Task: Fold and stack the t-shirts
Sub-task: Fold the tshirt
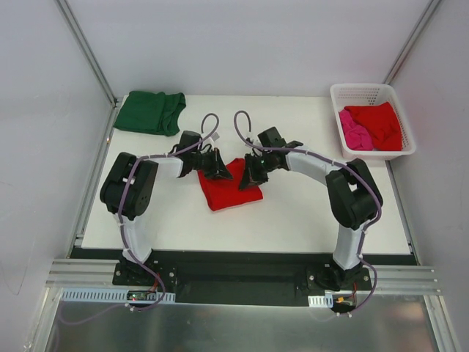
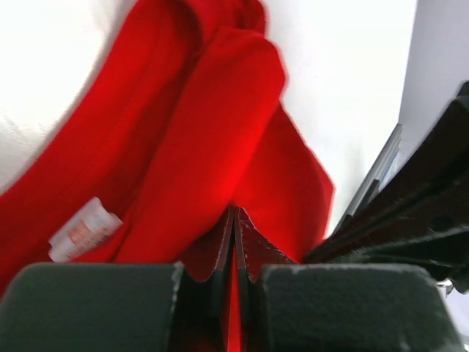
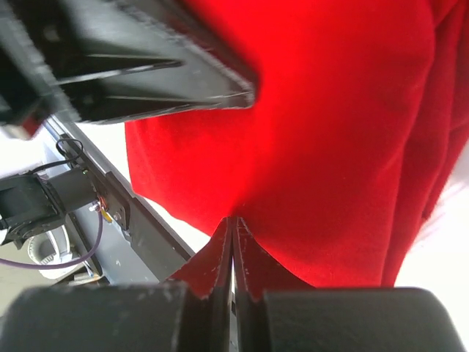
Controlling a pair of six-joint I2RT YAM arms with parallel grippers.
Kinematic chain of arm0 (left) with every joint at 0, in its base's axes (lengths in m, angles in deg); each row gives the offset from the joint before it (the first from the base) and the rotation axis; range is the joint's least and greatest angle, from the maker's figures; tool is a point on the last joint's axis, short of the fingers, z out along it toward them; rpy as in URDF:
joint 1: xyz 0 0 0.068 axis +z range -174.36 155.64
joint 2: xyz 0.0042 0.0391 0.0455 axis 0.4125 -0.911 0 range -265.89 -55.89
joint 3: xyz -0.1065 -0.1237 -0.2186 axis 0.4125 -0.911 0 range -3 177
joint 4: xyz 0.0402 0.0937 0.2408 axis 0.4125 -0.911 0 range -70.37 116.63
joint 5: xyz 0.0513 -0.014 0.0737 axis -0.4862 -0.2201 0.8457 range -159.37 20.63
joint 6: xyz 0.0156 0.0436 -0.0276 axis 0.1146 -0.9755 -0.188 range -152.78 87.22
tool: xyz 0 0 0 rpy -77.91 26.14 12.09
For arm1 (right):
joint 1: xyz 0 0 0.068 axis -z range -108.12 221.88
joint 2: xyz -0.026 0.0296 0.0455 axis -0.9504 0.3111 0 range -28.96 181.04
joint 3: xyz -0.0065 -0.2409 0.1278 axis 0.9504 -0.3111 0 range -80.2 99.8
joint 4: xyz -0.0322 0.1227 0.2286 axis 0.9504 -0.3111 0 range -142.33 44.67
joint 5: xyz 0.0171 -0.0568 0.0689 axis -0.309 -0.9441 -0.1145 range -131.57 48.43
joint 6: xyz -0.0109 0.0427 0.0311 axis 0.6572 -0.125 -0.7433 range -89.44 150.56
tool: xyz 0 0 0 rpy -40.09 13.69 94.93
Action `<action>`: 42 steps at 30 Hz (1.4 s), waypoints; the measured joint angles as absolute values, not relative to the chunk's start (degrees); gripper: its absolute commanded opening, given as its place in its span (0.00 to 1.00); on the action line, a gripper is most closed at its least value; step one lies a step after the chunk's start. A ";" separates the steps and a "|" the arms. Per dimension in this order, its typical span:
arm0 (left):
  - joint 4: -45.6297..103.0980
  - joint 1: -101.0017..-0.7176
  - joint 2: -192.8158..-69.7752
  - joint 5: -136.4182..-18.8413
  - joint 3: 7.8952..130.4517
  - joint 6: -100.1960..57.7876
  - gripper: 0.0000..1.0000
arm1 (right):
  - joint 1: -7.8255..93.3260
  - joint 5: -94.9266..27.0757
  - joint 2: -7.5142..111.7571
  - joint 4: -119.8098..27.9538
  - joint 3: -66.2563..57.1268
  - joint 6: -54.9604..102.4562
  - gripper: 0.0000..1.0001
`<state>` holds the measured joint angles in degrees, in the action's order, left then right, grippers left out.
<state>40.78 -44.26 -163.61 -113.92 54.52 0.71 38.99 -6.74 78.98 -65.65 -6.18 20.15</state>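
On the white table you will find three items resting directly on its surface: a dark green t-shirt at the far left corner, a red t-shirt near the centre, and a white lattice basket at the far right corner.

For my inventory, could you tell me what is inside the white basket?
The basket holds a red t-shirt and a pink t-shirt; anything beneath them is covered.
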 measured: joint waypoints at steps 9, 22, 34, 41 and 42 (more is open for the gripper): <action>44.56 -44.26 -168.84 -114.62 54.50 2.48 0.00 | 38.95 -6.28 83.51 -64.07 -6.95 19.93 0.01; 46.01 -44.13 -169.18 -115.39 54.00 2.77 0.00 | 38.88 -6.54 83.94 -58.85 -11.38 18.62 0.01; 46.99 -44.13 -169.18 -115.65 53.43 2.77 0.00 | 37.73 -12.53 77.91 -59.44 -14.42 18.97 0.01; 47.03 -44.13 -169.18 -115.65 53.43 2.77 0.00 | 36.83 -15.83 70.35 -66.13 -14.22 19.67 0.01; 47.03 -44.13 -169.18 -115.67 53.43 2.77 0.00 | 36.57 -16.05 69.63 -66.22 -14.22 19.67 0.01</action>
